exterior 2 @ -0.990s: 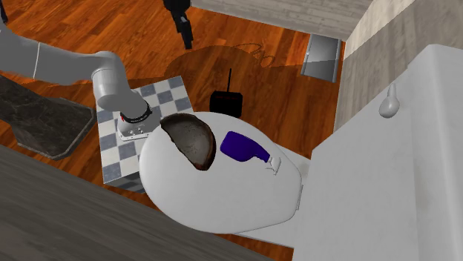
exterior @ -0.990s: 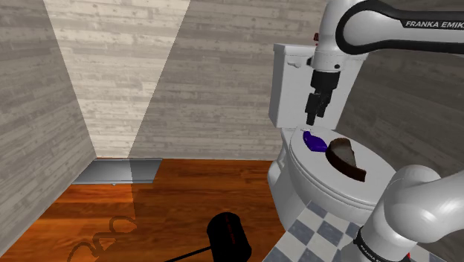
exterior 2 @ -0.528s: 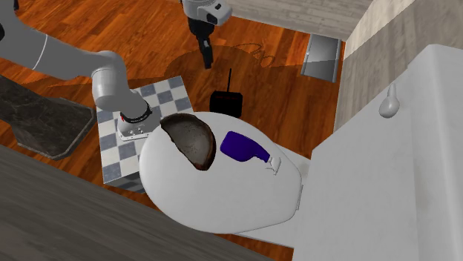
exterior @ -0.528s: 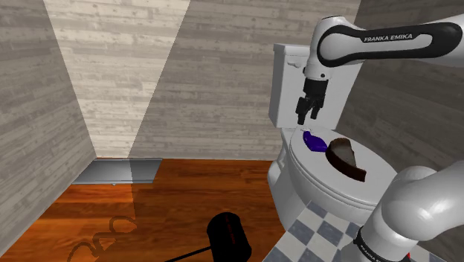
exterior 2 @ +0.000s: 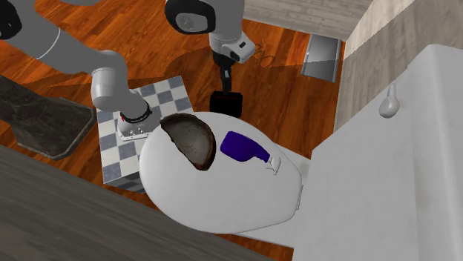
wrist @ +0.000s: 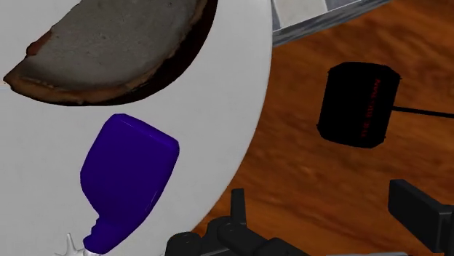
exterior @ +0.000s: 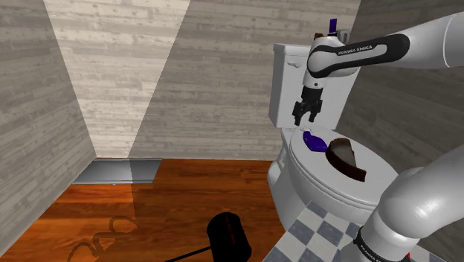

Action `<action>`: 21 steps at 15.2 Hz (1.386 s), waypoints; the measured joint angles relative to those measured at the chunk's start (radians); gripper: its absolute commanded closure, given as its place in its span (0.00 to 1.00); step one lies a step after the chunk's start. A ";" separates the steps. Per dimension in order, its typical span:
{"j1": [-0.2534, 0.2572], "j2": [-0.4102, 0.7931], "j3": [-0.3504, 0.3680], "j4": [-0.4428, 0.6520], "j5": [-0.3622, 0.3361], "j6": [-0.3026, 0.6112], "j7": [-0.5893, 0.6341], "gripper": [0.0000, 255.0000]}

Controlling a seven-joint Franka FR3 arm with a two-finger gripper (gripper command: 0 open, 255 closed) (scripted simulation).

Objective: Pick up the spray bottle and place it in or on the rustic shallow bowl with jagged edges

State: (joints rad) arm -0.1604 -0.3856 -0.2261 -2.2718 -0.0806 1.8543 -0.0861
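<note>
The spray bottle [wrist: 127, 171] is smooth, deep purple with a faint sheen; the toilet lid [wrist: 218, 102] is smooth, plain white. The shallow bowl [wrist: 109, 44] is rough and matt, mottled grey inside with a crusty brown rim. The floor [exterior: 186, 186] is polished reddish wood, the walls [exterior: 223, 74] weathered grey planks.

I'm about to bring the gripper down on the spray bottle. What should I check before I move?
1. The gripper is open: ok, its fingers stand apart in the wrist view.
2. The spray bottle is free, lying on its side on the toilet lid: ok.
3. The bottle sits between the fingers: not ok, it lies off to one side of them.
4. The bowl is empty: ok.
5. There is a gap between bottle and bowl: ok, white lid shows between them.
</note>
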 measured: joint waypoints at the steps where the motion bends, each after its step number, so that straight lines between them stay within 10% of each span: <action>1: -0.006 0.026 -0.010 0.011 0.004 0.016 0.003 0.00; 21: -0.194 0.644 -0.211 0.366 0.267 0.246 -0.112 0.00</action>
State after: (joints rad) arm -0.3545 0.2589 -0.4371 -1.9062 0.1869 2.1004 -0.1983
